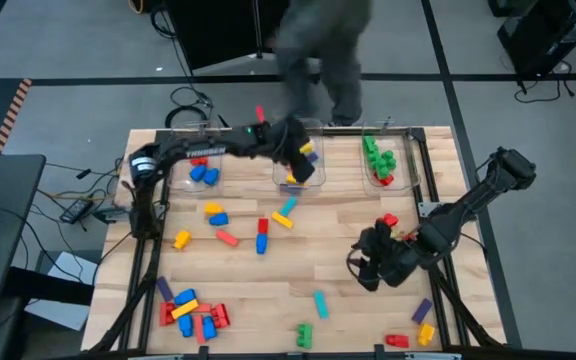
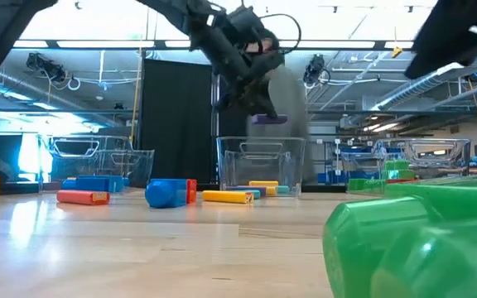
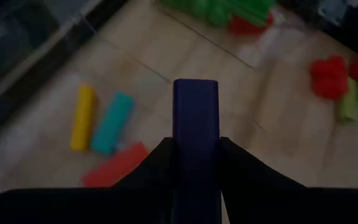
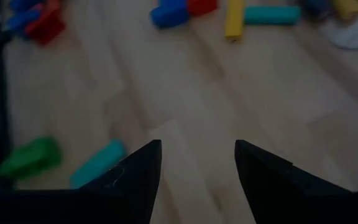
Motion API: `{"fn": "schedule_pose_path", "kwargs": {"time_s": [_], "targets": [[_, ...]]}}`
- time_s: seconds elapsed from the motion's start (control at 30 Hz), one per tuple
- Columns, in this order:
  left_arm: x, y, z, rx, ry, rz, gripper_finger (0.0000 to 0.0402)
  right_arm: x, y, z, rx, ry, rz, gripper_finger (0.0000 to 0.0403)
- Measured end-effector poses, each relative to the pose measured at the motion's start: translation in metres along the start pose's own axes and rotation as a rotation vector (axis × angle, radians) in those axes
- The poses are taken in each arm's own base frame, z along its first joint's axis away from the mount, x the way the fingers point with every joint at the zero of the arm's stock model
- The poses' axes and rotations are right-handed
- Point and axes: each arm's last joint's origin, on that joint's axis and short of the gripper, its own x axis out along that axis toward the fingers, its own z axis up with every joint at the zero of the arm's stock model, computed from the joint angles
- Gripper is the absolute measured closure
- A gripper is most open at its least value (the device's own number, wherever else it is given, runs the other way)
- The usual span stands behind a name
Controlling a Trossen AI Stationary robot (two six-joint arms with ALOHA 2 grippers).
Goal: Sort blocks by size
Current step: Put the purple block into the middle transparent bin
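Near edge of surface [image 1: 268,300]: blocks [image 1: 192,312] lie loose, w/ more scattered toward the middle bin [image 1: 298,160]. Right gripper [image 1: 373,268] hangs well above the surface on the right, nearer than that bin, jaws spread w/ nothing between; a cyan block [image 4: 98,163] and green block [image 4: 30,157] lie nearer than it, to its left. Farther back, left gripper [image 2: 259,108] hangs above the middle bin, jaws pinching a purple block [image 3: 195,118]; other bins hold blue blocks [image 1: 204,175] and green ones [image 1: 378,160].
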Motion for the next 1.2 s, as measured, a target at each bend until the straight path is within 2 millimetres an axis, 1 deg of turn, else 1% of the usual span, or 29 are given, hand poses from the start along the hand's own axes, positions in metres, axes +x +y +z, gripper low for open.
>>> {"fn": "schedule_pose_path", "kwargs": {"time_s": [0.03, 0.13, 0.27, 0.4, 0.5, 0.57, 0.67, 0.77, 1.03, 1.2], "targets": [[0.004, 0.008, 0.004, -0.001, 0.008, 0.002, 0.0302, 0.002, -0.003, 0.003, 0.011, -0.002, -0.015, 0.0188], [0.025, 0.032, 0.006, 0.013, 0.092, 0.018, 0.0302, 0.006, -0.010, 0.012, 0.049, -0.014, -0.047, 0.0188], [0.049, 0.050, 0.010, 0.037, 0.167, 0.020, 0.0302, 0.012, -0.020, 0.022, 0.095, -0.026, -0.091, 0.0188], [0.067, 0.057, 0.011, 0.031, 0.220, 0.027, 0.0302, 0.017, -0.028, 0.031, 0.134, -0.037, -0.126, 0.0188], [0.074, 0.058, 0.013, 0.048, 0.229, 0.026, 0.0293, 0.020, -0.032, 0.035, 0.156, -0.045, -0.140, 0.0188], [0.078, 0.059, 0.011, 0.046, 0.245, 0.028, 0.0281, 0.021, -0.034, 0.037, 0.169, -0.050, -0.144, 0.0188], [0.089, 0.061, 0.002, 0.040, 0.299, 0.035, 0.0269, 0.022, -0.037, 0.040, 0.184, -0.057, -0.152, 0.0188], [0.094, 0.063, -0.004, 0.018, 0.335, 0.059, 0.0266, 0.024, -0.040, 0.043, 0.199, -0.062, -0.162, 0.0188], [0.094, 0.065, -0.005, 0.008, 0.344, 0.063, 0.0261, 0.027, -0.045, 0.050, 0.229, -0.077, -0.177, 0.0188], [0.093, 0.067, -0.007, -0.002, 0.369, 0.021, 0.0245, 0.028, -0.048, 0.052, 0.239, -0.080, -0.187, 0.0188]]}}
